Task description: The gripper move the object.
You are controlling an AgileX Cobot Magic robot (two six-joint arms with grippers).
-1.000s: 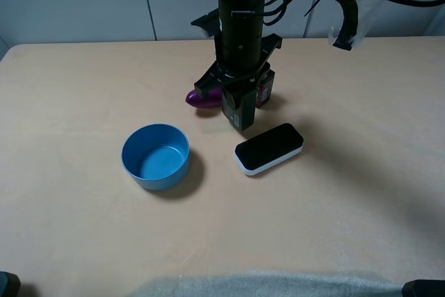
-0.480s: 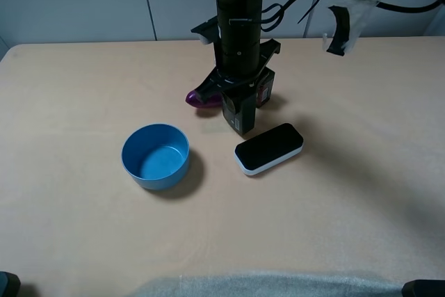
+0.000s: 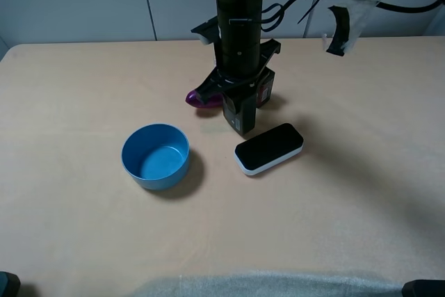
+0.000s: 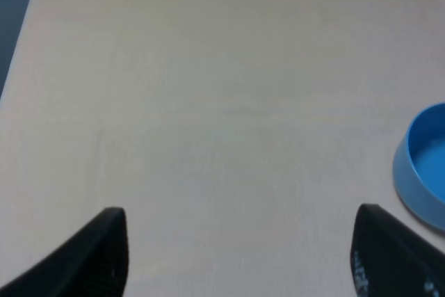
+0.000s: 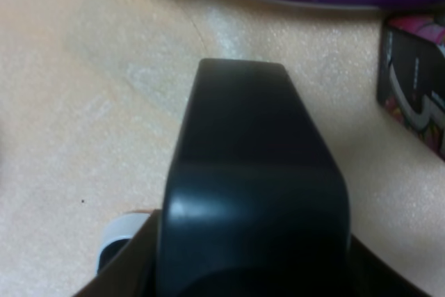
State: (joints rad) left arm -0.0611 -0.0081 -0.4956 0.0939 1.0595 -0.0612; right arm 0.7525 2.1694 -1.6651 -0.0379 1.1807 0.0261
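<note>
The object, a tall slim dark box (image 3: 238, 110), stands upright on the table between a purple thing and a flat eraser. My right gripper (image 3: 238, 92) has come straight down over it, with the jaws closed on either side of its upper part. In the right wrist view the box (image 5: 254, 193) fills the space between the fingers (image 5: 128, 266). My left gripper (image 4: 236, 255) is open and empty over bare table, with the bowl's rim at the edge of its view.
A blue bowl (image 3: 156, 156) sits left of the object and shows in the left wrist view (image 4: 423, 165). A black-and-white eraser (image 3: 268, 148) lies to the right. A purple object (image 3: 201, 98) and a black box with red-and-white print (image 3: 265, 88) sit just behind.
The right arm has dropped a little lower over the box since a second ago, then stopped. The box has moved down with it.
</note>
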